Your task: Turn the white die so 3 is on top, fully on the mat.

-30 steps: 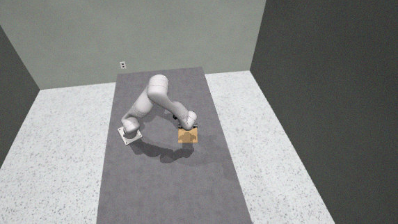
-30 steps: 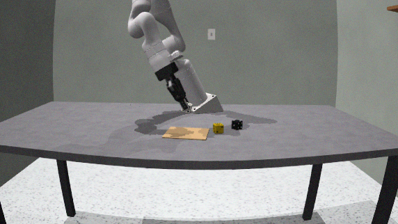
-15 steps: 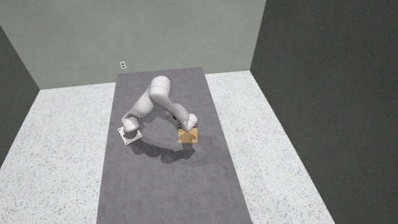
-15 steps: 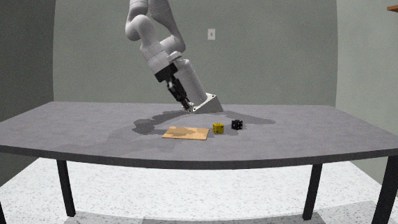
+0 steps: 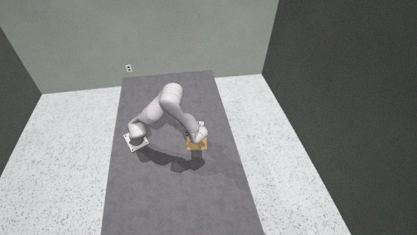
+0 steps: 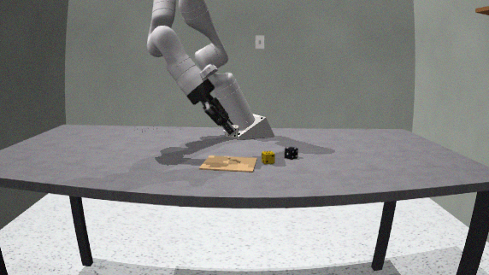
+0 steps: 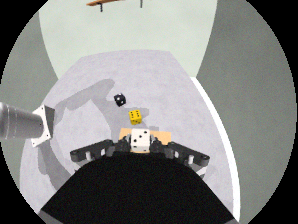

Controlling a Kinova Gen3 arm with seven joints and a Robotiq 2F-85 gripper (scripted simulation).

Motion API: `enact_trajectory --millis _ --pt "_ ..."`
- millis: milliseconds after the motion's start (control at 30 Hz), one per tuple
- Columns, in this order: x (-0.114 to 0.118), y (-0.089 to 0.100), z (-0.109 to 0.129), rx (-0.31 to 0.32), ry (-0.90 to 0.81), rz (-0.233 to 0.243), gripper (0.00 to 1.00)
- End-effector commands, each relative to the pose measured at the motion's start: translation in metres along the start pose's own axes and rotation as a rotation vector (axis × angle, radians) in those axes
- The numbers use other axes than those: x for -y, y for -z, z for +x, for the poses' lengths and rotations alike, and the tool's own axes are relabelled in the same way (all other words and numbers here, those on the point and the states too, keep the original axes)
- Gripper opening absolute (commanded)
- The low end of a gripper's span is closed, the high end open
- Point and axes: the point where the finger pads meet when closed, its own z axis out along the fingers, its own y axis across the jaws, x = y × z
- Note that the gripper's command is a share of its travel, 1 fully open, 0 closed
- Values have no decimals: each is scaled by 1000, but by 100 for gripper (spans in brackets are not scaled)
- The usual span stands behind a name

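Exterior view: my arm folds down from high up, forearm slanting low toward the desk (image 6: 107, 157), wrist tilted, claw (image 6: 232, 131) hanging in the air above the mat (image 6: 228, 163) and clear of it. Claw is closed on the white die (image 6: 234, 131), pinched between the two fingers; in the wrist view the die (image 7: 140, 140) sits centred between them, black pips facing the lens, count not readable. Top view shows the wrist over the mat's (image 5: 197, 145) far edge, with a bit of the white die (image 5: 200, 122) peeking out beside it. Mat lies flat, nothing resting on it. Dice counted: three. One white, in my grip; one yellow die (image 6: 268, 157) just beside the mat's right edge; one black die (image 6: 291, 153) a little further right, apart from the yellow.
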Motion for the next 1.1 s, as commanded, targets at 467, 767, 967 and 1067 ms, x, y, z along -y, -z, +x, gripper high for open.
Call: enact_trajectory --millis 467,767,967,1067 --pt "-5 3 -8 -82 -16 -28 26" --pt "-7 4 -8 -92 -15 -33 26" --pt "-7 4 -8 -93 -15 -34 26" --pt "-7 4 -8 -93 -15 -34 26"
